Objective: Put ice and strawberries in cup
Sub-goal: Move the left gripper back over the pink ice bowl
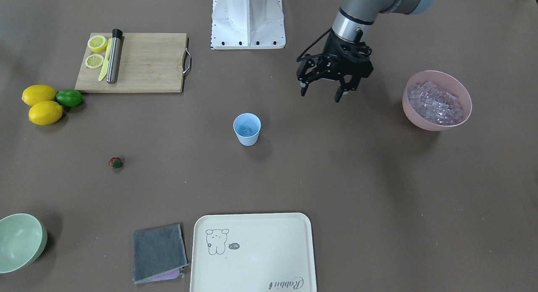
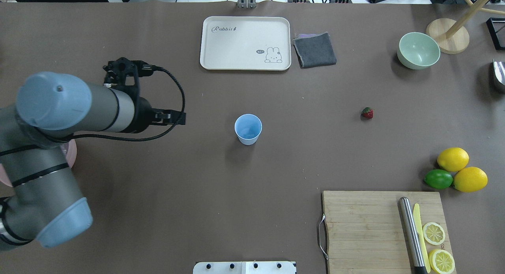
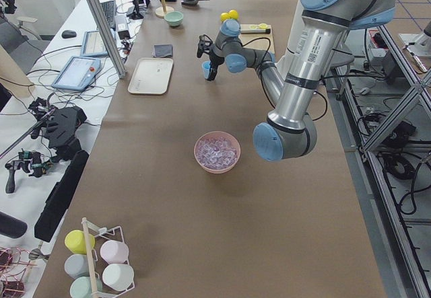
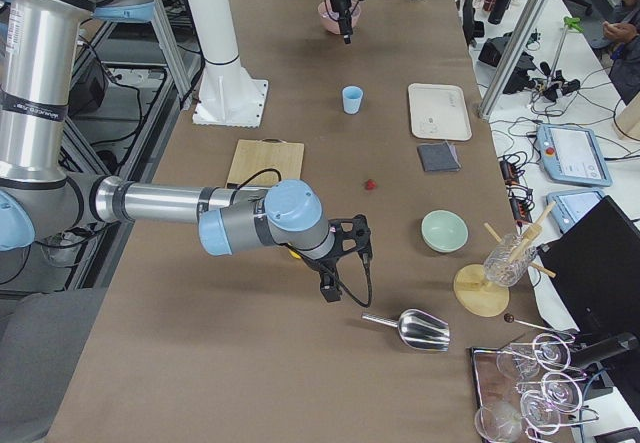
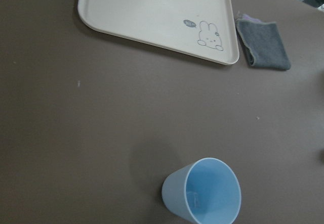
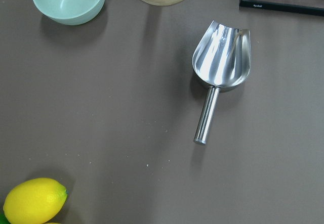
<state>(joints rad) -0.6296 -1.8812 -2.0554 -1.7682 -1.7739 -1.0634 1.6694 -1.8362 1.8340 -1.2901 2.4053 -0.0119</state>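
The light-blue cup (image 1: 247, 130) stands upright mid-table and also shows in the overhead view (image 2: 248, 129) and the left wrist view (image 5: 202, 194). A clear ice cube (image 1: 246, 132) lies inside it. More ice (image 1: 435, 102) fills the pink bowl (image 1: 458, 119). The strawberry (image 1: 115, 162) lies alone on the table, as the overhead view (image 2: 367, 113) also shows. My left gripper (image 1: 320, 93) is open and empty, hovering between the cup and the pink bowl. My right gripper (image 4: 331, 285) shows only in the exterior right view, near a metal scoop; it is open.
A cutting board (image 2: 367, 226) carries lemon halves, a yellow knife and a steel muddler. Two lemons (image 2: 453, 159) and a lime (image 2: 438, 179) lie beside it. A cream tray (image 2: 221, 45), grey cloth (image 2: 315, 49) and pale green bowl (image 2: 418, 50) sit far. The metal scoop (image 6: 217, 77) lies near the right arm.
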